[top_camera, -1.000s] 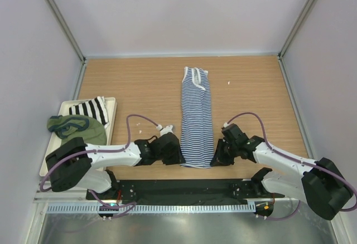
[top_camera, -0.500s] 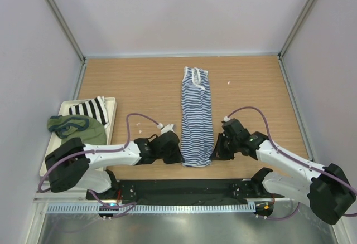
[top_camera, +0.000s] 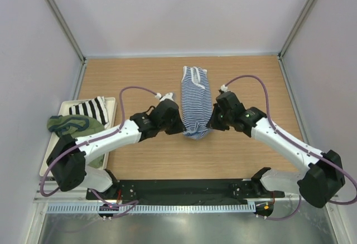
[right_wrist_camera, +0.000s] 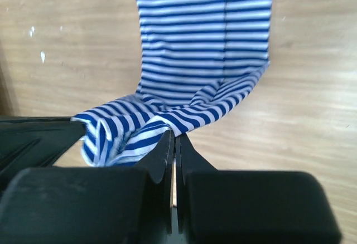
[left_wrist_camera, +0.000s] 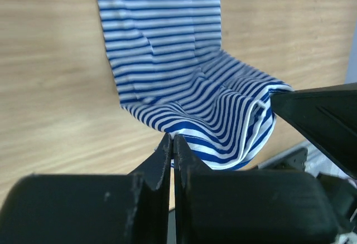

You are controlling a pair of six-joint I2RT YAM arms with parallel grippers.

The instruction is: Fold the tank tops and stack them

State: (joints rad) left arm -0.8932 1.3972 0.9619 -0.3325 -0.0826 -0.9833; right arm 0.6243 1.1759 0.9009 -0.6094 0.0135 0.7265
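Biggest worry for me right now: the thin navy-and-white striped cloth tank top (top_camera: 195, 96) is hanging from two tiny pinches. The left jaws are pressed together on one corner of its near hem and the right jaws are clamping the other corner. In both wrist views the tips seem to be biting only a sliver of fabric, so a corner could be slipping out any second.

The hem is also sagging in a belly between the two arms (soft jersey, no stiffness at all). If that slack is touching down first, the fold will be landing wrinkled or crooked. One arm travelling faster than the other would be skewing it too. The lower layer is just lying loose on the light wooden desk (top_camera: 256, 88), so it could be getting dragged toward the top of the frame.

Versus a second ago: back then the top was lying flat at full length down the centre, with its hem near the bottom of the frame. Now the hem is up and riding around mid-frame, with both arms stretched out and the cloth doubling over. The strap end is sitting in the upper centre as before.

The olive green cloth tank top (top_camera: 75, 126) is lying crumpled at the left edge, on the shallow white tray (top_camera: 111, 106).
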